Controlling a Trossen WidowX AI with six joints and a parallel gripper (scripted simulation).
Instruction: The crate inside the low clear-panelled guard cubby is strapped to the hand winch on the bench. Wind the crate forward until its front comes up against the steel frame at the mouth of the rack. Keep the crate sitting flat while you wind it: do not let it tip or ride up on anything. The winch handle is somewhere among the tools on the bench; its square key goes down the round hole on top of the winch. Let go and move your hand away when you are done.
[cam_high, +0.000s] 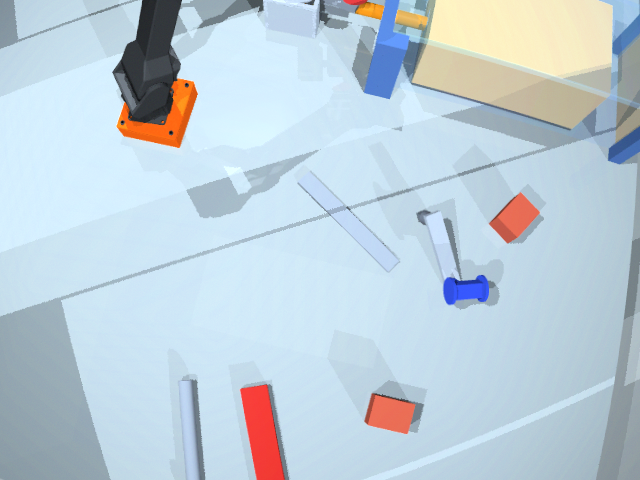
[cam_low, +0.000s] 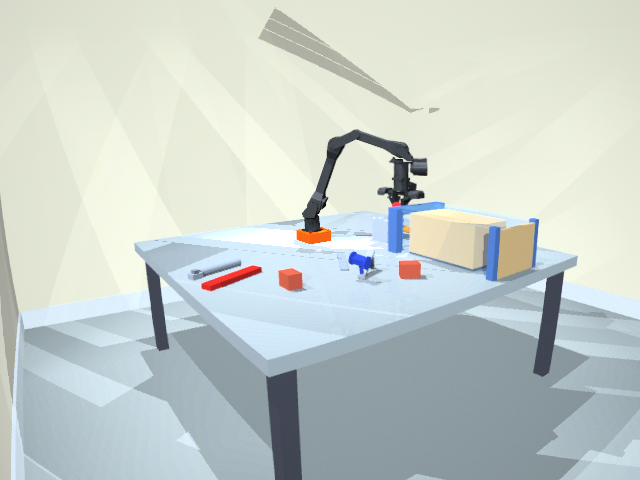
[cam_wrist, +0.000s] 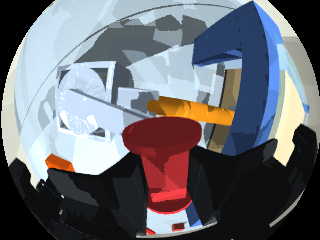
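Progress: the winch handle (cam_wrist: 107, 104) is at the winch (cam_high: 292, 19) (cam_low: 381, 228), its arm reaching over the round top. The key end looks seated, though the hole itself is hidden. The jaws (cam_low: 397, 201) are closed around the handle's red knob (cam_high: 355, 1) (cam_low: 396, 205) (cam_wrist: 164, 135), pinching it.

Load: the crate (cam_high: 516, 46) (cam_low: 444, 237) (cam_wrist: 232, 80) sits inside the guard cubby, flat on the table (cam_high: 258, 310) (cam_low: 330, 320) (cam_wrist: 37, 107) as far as visible, no tilt noted. An orange strap (cam_high: 412, 19) (cam_low: 406, 229) (cam_wrist: 200, 111) runs from the winch side towards it. In the top view the crate's front is near the blue frame (cam_high: 382, 67) (cam_low: 390, 229) (cam_wrist: 257, 75), apparently with a narrow gap; contact cannot be confirmed.

Done, by my estimate: handle found and fitted, grip taken. Step in hand: winding. Left: crank until the front meets the frame, watch for tipping, then let go and withdraw. Unused: blue-knobbed crank (cam_high: 466, 289) (cam_low: 360, 261), lying on the table. Crank turns completed: unknown.
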